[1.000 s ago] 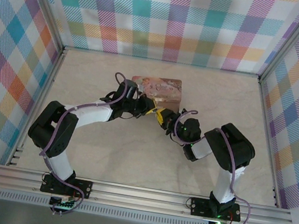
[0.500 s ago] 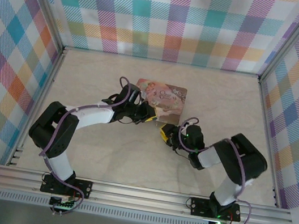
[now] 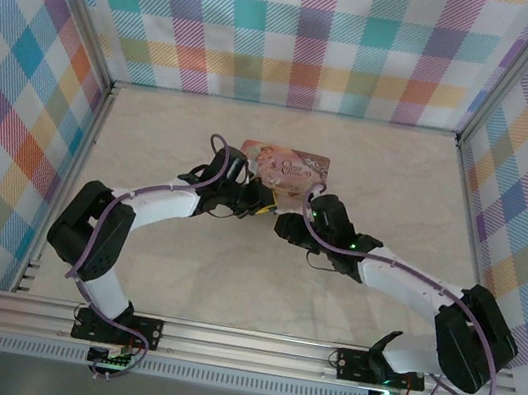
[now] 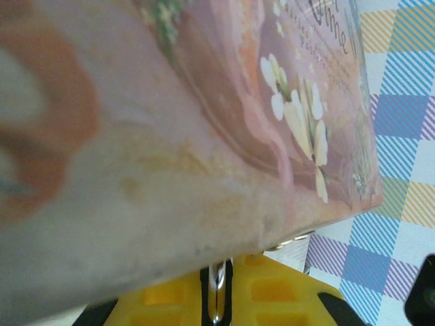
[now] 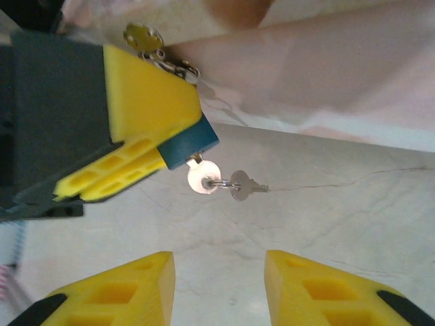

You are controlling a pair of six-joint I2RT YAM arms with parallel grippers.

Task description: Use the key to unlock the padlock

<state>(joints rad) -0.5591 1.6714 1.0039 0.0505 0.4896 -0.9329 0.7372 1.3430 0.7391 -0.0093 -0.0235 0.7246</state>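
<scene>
**Key at the left tips, right gripper part open just short of it**

The padlock (image 5: 143,35), as best I can read it, is the blue piece at the left gripper tips in the right wrist view. It's close to the edge of the pink picture box (image 3: 284,166). I can't make out its shackle here, and the key is in the keyhole.

It looks light, hard and slick, and held by the left gripper. Judgement: it'll need pinning by its flat sides, keyhole left uncovered, or it'll twist away from the key.

At 5 o'clock from it is the key (image 5: 202,178), its silver bow poking out of the blue piece at the left gripper (image 5: 189,146) tips. A ring and a second key (image 5: 241,185) trail off toward 3 o'clock. The key is thin, stiff metal, best pinched by the bow, and that spare will flop about.

The left gripper is closed down hard. Left wrist cam shows a thin silver sliver between its yellow fingers, w/ the box pressed right above. Can't tell if the pads bite the shackle or the blue piece.

The right gripper (image 5: 218,261) is at 6 o'clock from the key, part open w/ nothing in it and bare marble table (image 5: 326,224) between. From the top it's at approx 4 o'clock of the left gripper, close by.
</scene>
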